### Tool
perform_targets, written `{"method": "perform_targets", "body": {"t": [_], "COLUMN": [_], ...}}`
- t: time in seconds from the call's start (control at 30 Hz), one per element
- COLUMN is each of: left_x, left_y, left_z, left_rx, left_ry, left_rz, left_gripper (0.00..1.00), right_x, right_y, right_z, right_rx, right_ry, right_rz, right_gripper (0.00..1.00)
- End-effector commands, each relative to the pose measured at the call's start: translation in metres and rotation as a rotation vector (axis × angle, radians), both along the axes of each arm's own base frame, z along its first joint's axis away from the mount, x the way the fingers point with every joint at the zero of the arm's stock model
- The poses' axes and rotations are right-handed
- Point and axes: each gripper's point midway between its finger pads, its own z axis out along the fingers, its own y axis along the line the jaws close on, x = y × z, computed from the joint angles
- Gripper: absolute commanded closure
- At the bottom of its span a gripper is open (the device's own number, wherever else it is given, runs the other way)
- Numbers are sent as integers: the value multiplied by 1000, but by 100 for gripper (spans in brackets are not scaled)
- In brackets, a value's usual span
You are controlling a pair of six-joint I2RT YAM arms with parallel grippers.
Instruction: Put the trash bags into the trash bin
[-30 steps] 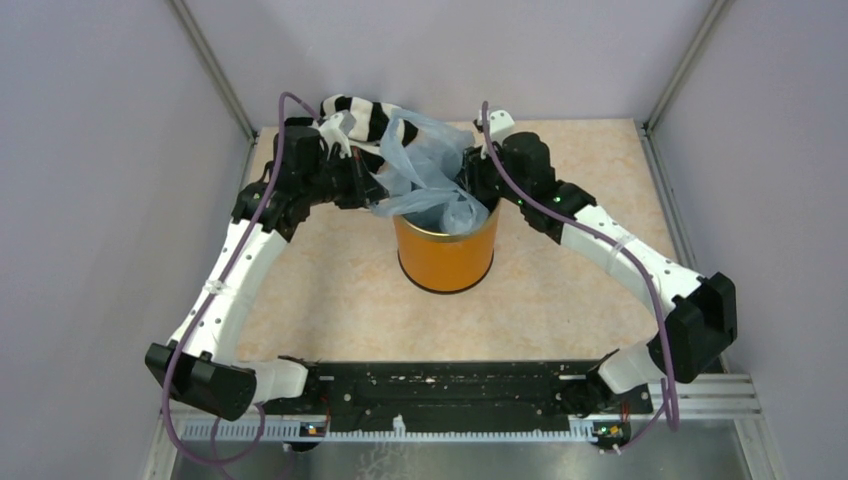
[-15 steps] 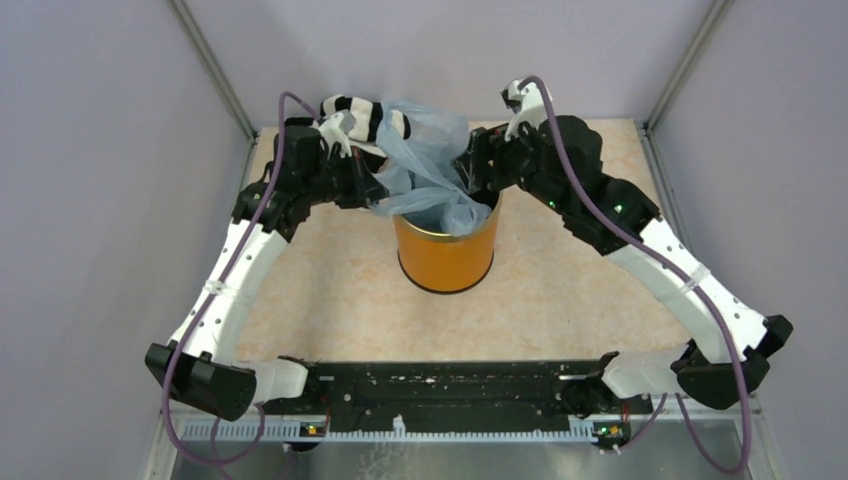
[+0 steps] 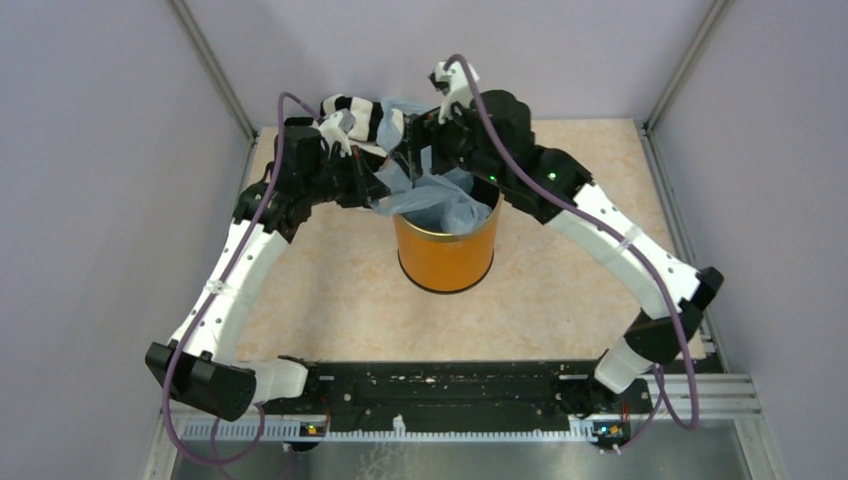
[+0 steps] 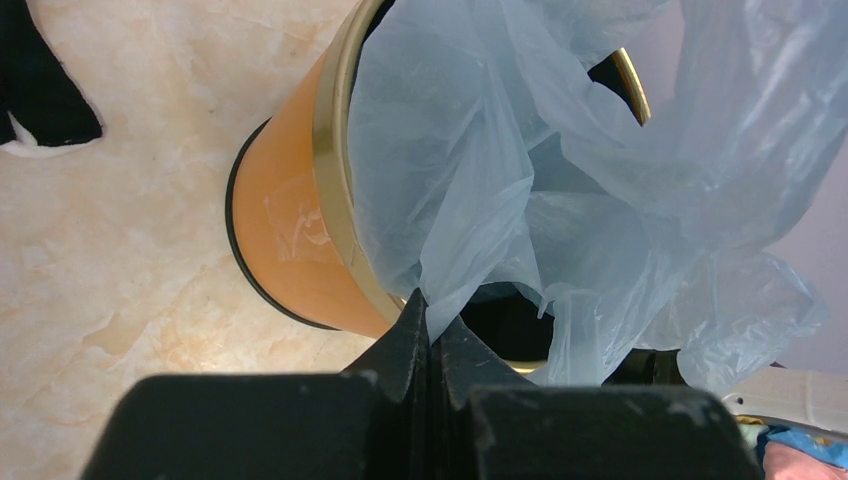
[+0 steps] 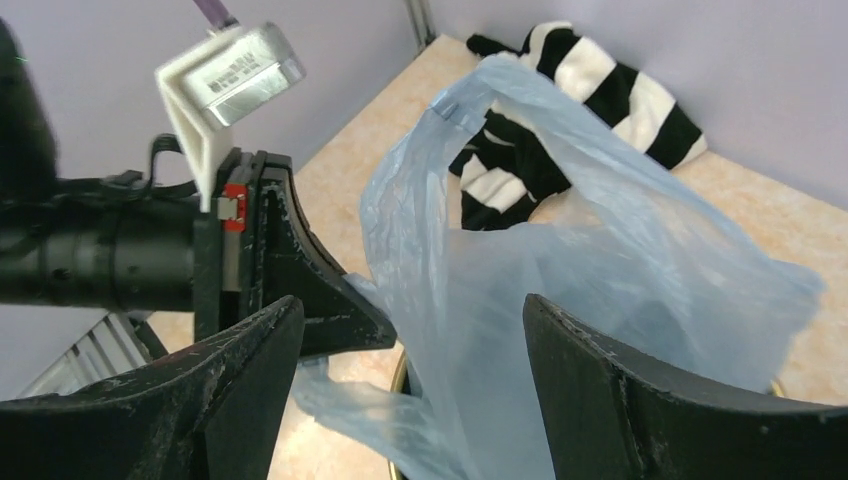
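The light-blue crinkly trash bag hangs partly inside the orange trash bin, its upper part bulging above the rim. It fills the left wrist view and the right wrist view. My left gripper is shut on the bag's edge at the bin's left rim; its fingertips pinch the plastic. My right gripper is open above the bin's far side, its fingers either side of the bag's raised top, not closed on it.
A black-and-white striped cloth lies on the table just behind the bin, against the back wall; it also shows in the right wrist view. Purple walls and metal posts enclose the beige tabletop.
My right arm has swung left and up, from the bin's right rim to above the bag's top near the back. The left gripper has held still on the bag.
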Motion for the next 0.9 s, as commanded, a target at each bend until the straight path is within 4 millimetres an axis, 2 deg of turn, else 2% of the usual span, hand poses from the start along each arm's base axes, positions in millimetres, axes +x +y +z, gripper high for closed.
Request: {"method": "perform_targets", "body": {"t": [0.0, 0.1, 0.23, 0.3, 0.33, 0.47, 0.53, 0.57, 0.6, 0.87], "left_x": [-1, -2, -4, -5, -6, -11, -13, -14, -16, -31], "left_y": [0, 0, 1, 3, 4, 13, 19, 20, 22, 27], "left_z": [16, 16, 14, 11, 8, 0, -4, -7, -8, -32], "left_rx": [-26, -27, -25, -20, -14, 22, 48, 58, 63, 94], "left_ry": [-62, -63, -62, -59, -54, -55, -57, -53, -53, -6], "left_rz": [8, 10, 13, 18, 23, 48, 63, 65, 66, 56], "left_gripper": [100, 100, 100, 100, 100, 100, 100, 100, 100, 100], "right_x": [3, 12, 29, 37, 40, 39, 34, 31, 29, 13], "right_y": [24, 34, 33, 25, 18, -19, -43, -60, -70, -157], "right_z": [3, -4, -13, -17, -19, -16, -12, -5, -6, -39], "right_rx": [-1, -11, -45, -71, -87, -140, -153, -137, -134, -150], "right_ry": [-1, 20, 39, 43, 48, 54, 49, 47, 57, 143], "right_rz": [35, 26, -56, -121, -154, -279, -336, -358, -367, -460], "right_gripper": [20, 20, 24, 34, 42, 83, 93, 96, 97, 100]}}
